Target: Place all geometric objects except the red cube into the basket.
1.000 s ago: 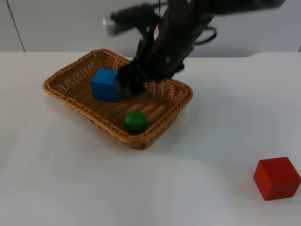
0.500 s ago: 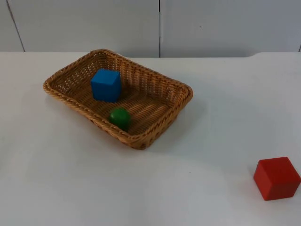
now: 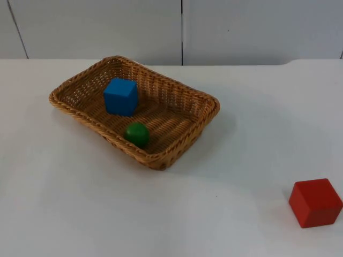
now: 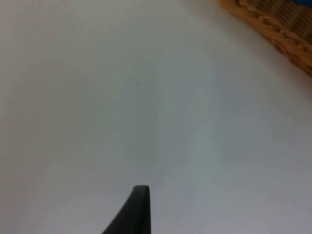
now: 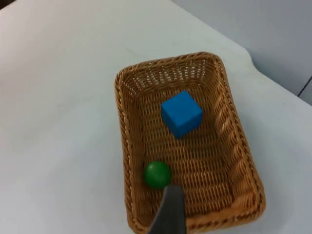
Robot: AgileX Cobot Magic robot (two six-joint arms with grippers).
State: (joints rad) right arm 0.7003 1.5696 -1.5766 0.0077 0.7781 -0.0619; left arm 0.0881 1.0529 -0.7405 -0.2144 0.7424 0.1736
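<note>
A wicker basket (image 3: 156,161) stands left of the table's middle. Inside it a blue cube (image 3: 120,96) rests toward the back, and a green ball (image 3: 137,134) lies close to the front wall. A red cube (image 3: 315,202) sits alone on the table at the front right. My right gripper (image 5: 168,210) hangs high over the basket (image 5: 122,122), above the green ball (image 5: 156,174) and the blue cube (image 5: 181,113), holding nothing I can see. My left gripper (image 4: 139,209) moves up well above bare table, with a corner of the basket (image 4: 278,29) beyond it.
The white table (image 3: 241,139) ends at the grey partition wall (image 3: 257,27) behind the basket. A wide stretch of bare table lies between the basket and the red cube.
The right arm has pulled up and out of the top view, away from the basket. The green ball has rolled a little to the left inside the basket.
</note>
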